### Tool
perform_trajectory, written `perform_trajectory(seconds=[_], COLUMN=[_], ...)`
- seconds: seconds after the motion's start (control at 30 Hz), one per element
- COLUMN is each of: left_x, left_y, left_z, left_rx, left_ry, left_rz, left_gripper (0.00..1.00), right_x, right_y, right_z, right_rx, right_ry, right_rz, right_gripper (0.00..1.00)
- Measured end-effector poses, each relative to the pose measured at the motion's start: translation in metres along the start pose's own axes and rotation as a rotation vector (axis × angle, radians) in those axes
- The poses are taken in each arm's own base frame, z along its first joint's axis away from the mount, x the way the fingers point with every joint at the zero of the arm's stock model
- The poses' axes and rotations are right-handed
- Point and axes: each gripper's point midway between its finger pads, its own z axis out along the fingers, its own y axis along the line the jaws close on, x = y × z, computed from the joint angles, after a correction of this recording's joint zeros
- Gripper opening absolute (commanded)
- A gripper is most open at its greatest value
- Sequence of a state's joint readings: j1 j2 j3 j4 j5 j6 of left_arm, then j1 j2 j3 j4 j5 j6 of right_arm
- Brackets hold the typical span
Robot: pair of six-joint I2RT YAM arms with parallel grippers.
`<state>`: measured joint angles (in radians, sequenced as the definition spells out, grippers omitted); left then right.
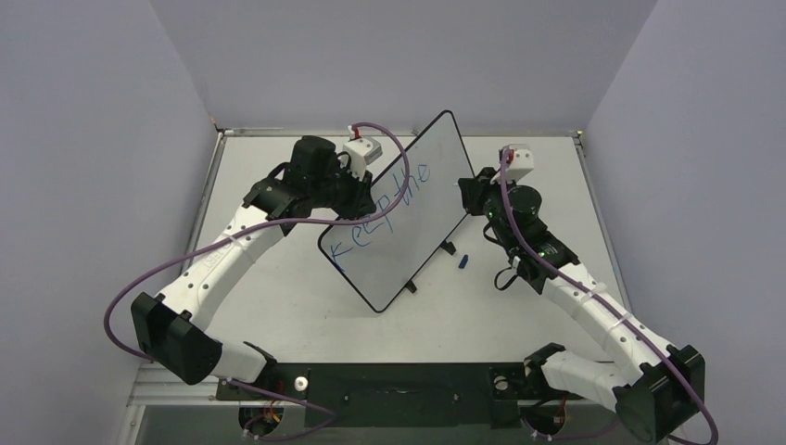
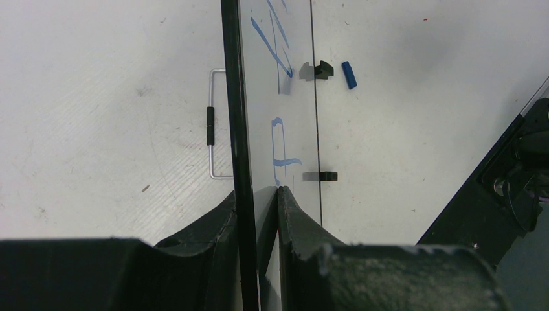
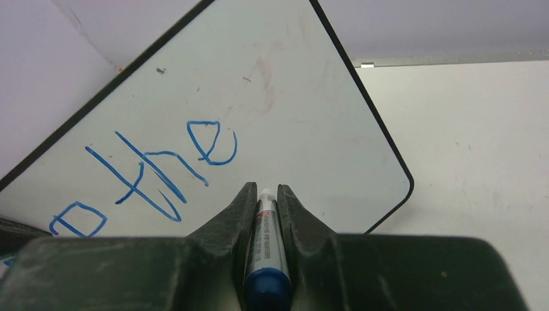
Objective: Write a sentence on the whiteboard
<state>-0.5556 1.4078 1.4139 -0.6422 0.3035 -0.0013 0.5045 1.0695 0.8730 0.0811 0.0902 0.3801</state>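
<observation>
The whiteboard (image 1: pixel 422 236) stands tilted up off the table, with a thin black rim. My left gripper (image 1: pixel 367 197) is shut on the whiteboard's left edge; in the left wrist view the fingers (image 2: pixel 220 220) clamp the rim from both sides. The sentence (image 1: pixel 382 215) reads "Keep the" in blue. In the right wrist view its word "the" (image 3: pixel 162 168) lies just left of my right gripper (image 3: pixel 265 189). That gripper is shut on a grey marker (image 3: pixel 267 240) with a blue end, pointed at the whiteboard (image 3: pixel 291 91). The marker's tip is hidden.
A small blue cap (image 1: pixel 463 262) lies on the table right of the board's lower edge, and the cap (image 2: pixel 349 74) also shows in the left wrist view. Black feet (image 2: pixel 329 175) stick out from the board. A wire stand (image 2: pixel 217 123) hangs behind it. Walls enclose the table.
</observation>
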Motion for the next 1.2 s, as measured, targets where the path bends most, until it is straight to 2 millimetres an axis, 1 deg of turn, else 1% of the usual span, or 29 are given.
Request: perform_trajectory(seconds=[0.23, 0.4, 0.67, 0.83, 1.03, 1.2], left_x=[0.0, 0.0, -0.001, -0.001, -0.001, -0.001], left_y=[-0.001, -0.002, -0.003, -0.004, -0.006, -0.006], left_z=[0.0, 0.0, 0.0, 0.0, 0.0, 0.0], left_rx=[0.003, 0.004, 0.005, 0.005, 0.007, 0.006], left_ry=[0.0, -0.001, -0.002, -0.003, -0.005, -0.005], left_rz=[0.007, 0.01, 0.011, 0.017, 0.023, 0.023], left_gripper=[0.0, 0.0, 0.0, 0.0, 0.0, 0.0], right_x=[0.02, 0.036, 0.059, 0.067, 0.081, 0.102], right_y=[-0.007, -0.005, 0.01, 0.025, 0.04, 0.054], right_z=[-0.007, -0.009, -0.015, -0.02, -0.038, -0.052], right_rx=[0.011, 0.003, -0.042, -0.089, -0.167, -0.266], right_ry=[0.039, 0.073, 0.121, 0.136, 0.139, 0.155], right_rz=[-0.007, -0.011, -0.026, -0.044, -0.058, -0.058], right_gripper=[0.0, 0.0, 0.0, 0.0, 0.0, 0.0])
